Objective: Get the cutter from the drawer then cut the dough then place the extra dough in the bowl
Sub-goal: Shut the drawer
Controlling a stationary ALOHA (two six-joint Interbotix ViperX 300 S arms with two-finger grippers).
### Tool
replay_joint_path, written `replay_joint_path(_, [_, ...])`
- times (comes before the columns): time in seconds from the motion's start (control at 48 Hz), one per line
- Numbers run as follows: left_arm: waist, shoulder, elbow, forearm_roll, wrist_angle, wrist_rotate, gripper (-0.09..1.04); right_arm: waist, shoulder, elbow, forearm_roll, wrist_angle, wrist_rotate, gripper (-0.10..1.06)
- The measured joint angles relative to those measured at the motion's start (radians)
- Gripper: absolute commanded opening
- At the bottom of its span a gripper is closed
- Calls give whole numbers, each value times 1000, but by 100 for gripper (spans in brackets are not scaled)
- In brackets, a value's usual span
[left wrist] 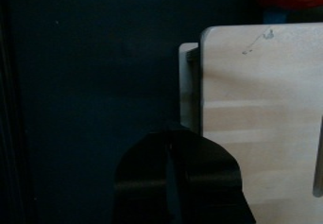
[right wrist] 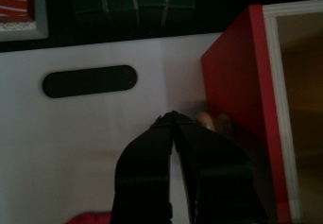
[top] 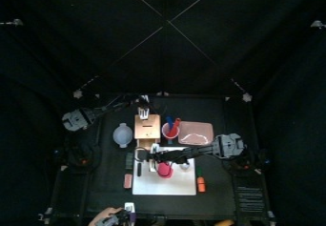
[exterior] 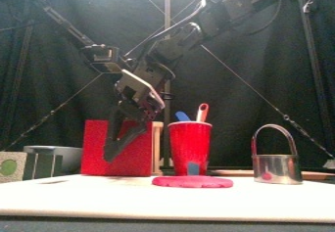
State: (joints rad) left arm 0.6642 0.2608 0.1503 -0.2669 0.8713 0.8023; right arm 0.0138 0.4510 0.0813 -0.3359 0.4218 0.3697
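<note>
The pale wooden box [top: 148,127] stands behind the white cutting board [top: 178,187]; its red drawer front [exterior: 116,150] faces forward. My right gripper [right wrist: 171,120] is shut, tips a little above the board just in front of the drawer front [right wrist: 233,105], beside a small brownish knob. It hangs before the red front [exterior: 125,128] in the front view. The metal cutter [exterior: 273,163] stands upright on the board's right side. A flat red dough disc [exterior: 193,181] lies mid-board. My left gripper [left wrist: 172,171] is shut, hovering just behind the box's back edge.
A red cup [exterior: 190,144] with a blue and a red toy knife stands right of the box. The blue-grey bowl [exterior: 50,160] sits left of the box. A pink tray [top: 195,131] lies behind the board, to the right.
</note>
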Motion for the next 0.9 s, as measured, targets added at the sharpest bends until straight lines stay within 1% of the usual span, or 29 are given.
replay_joint_path(0.188, [0, 3, 0, 0, 2, 0, 35, -11, 3, -2, -6, 0, 0, 15])
replay_joint_path(0.396, [2, 6, 0, 0, 2, 2, 35, -26, 3, -8, -34, 0, 0, 15])
replay_joint_path(0.896, [2, 14, 0, 0, -2, 2, 35, -86, 23, -34, -91, 2, -8, 15])
